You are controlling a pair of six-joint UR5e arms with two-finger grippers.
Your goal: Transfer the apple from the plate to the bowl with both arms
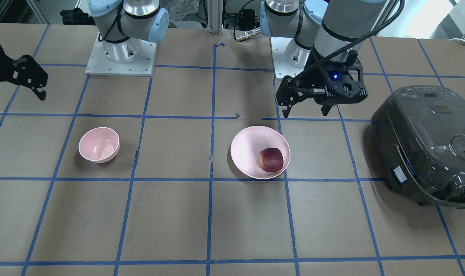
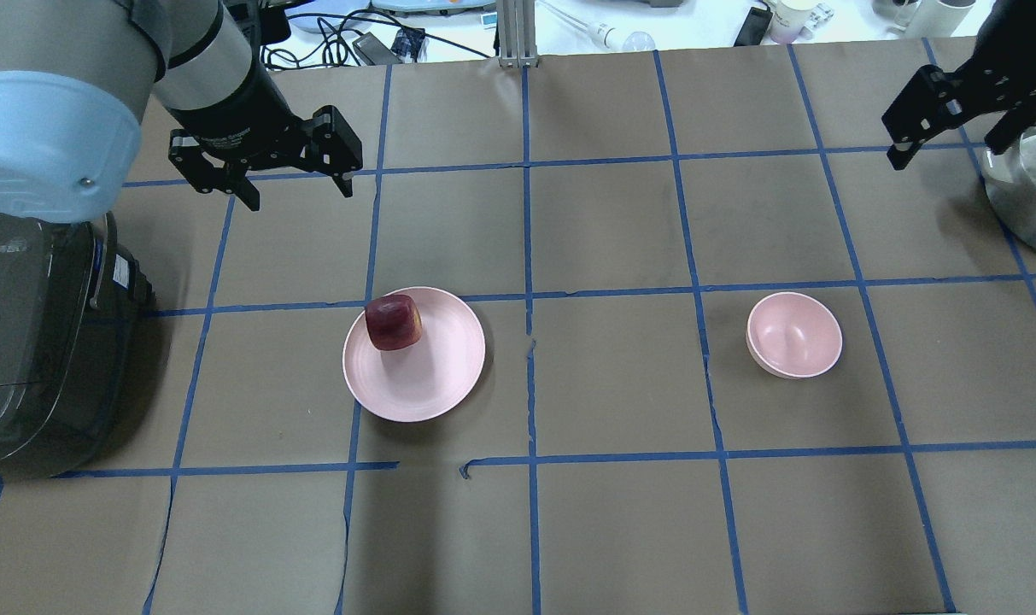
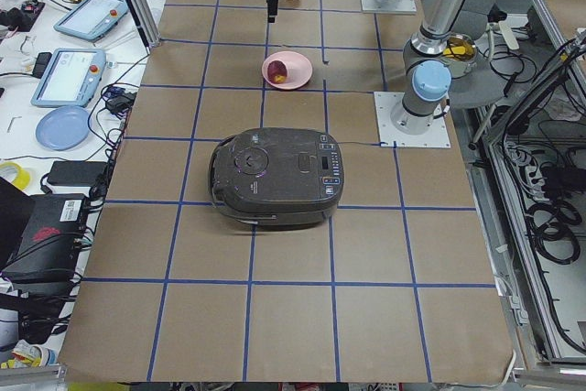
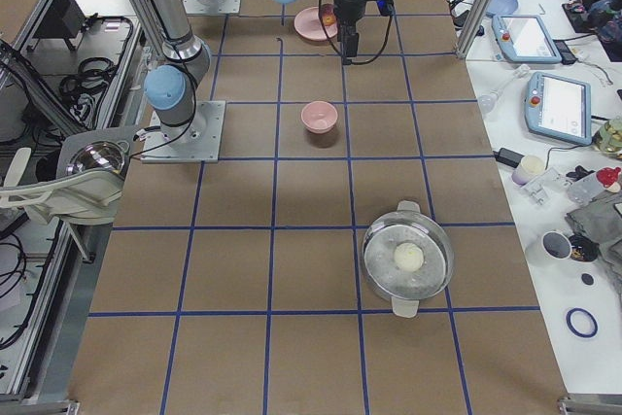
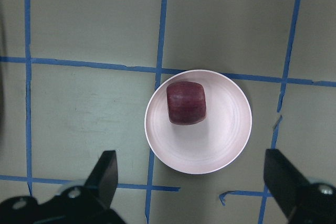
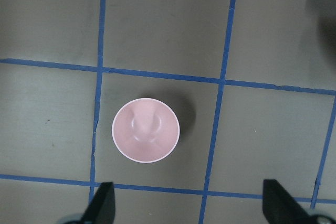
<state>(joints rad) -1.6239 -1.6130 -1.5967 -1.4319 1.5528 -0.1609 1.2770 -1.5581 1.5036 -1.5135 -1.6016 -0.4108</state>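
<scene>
Across the table in the front-facing view, the apple [image 1: 271, 159] sits on the plate [image 1: 243, 147] near its rim, and the left gripper [image 1: 306, 112] hangs nearby, spread wide and empty. Overhead, the right gripper [image 2: 943, 154] gapes wide too, well apart from the empty bowl [image 2: 795, 335]. From the left wrist view the apple looks firm, smooth, probably kinda slippery, so squeezing across its fat middle seems the safest bet.

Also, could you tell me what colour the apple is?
The apple is dark red with faint paler streaks, best seen in the left wrist view.
</scene>
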